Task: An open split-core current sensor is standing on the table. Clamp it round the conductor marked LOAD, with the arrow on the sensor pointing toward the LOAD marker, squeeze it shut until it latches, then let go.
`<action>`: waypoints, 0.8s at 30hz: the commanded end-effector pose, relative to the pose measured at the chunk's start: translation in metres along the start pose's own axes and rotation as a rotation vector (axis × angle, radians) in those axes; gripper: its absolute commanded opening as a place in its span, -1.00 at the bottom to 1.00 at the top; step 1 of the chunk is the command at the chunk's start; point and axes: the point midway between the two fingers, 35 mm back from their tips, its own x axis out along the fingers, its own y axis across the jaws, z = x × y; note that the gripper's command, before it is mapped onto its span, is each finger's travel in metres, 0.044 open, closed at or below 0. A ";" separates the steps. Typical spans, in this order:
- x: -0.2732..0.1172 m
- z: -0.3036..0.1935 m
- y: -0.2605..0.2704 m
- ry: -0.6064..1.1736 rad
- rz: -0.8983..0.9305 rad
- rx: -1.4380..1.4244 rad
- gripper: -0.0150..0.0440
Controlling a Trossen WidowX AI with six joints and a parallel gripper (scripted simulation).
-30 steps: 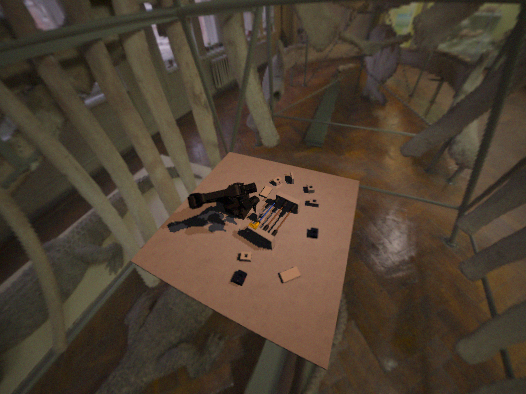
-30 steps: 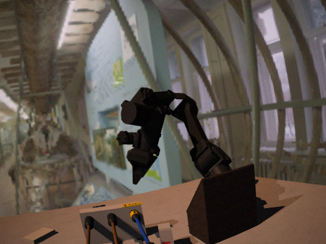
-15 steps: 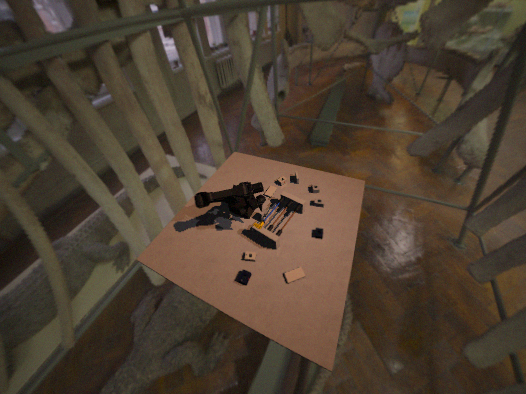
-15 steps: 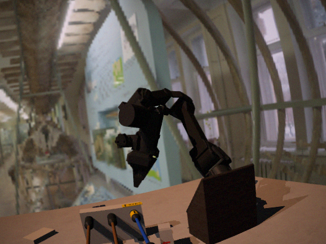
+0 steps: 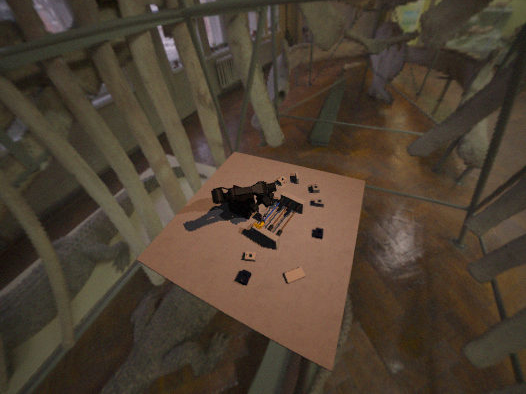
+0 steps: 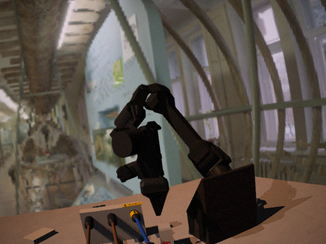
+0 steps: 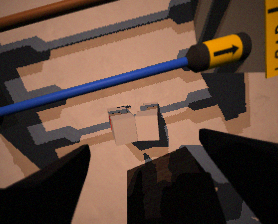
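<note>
In the exterior view, we are seeing the surface (image 5: 210, 267) (image 6: 291, 205) spanning the bottom of the frame. The pincer (image 6: 158, 214) (image 7: 145, 141) is pointing down just above bottom center, spread wide and pinching nothing. In the wrist view, the blue conductor (image 5: 270, 213) (image 6: 140, 227) (image 7: 120, 80) is crossing above center; below it, the pale sensor (image 6: 165, 231) (image 7: 134, 126) is standing near mid-frame, ahead of and between the pincer's tips.

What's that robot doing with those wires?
The robot's open end effector is above the little sensor, holding nothing. The sensor stands on the table beside the blue wire, which has a yellow arrow tag. It isn't clamped round that wire yet.
</note>
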 end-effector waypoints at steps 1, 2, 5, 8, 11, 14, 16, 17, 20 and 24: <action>0.005 -0.001 0.003 0.013 0.001 -0.007 1.00; 0.007 -0.001 0.003 0.013 0.001 -0.007 1.00; 0.012 -0.001 0.003 0.013 0.002 -0.007 1.00; 0.017 0.000 0.003 0.013 0.002 -0.007 1.00; 0.021 0.000 0.004 0.013 0.002 -0.007 1.00; 0.027 0.000 0.004 0.013 0.002 -0.007 1.00; 0.030 0.000 0.004 0.013 0.002 -0.007 1.00; 0.032 0.000 0.004 0.013 0.002 -0.007 1.00; 0.037 0.000 0.004 0.013 0.002 -0.007 1.00; 0.043 -0.001 0.003 0.013 0.001 -0.007 1.00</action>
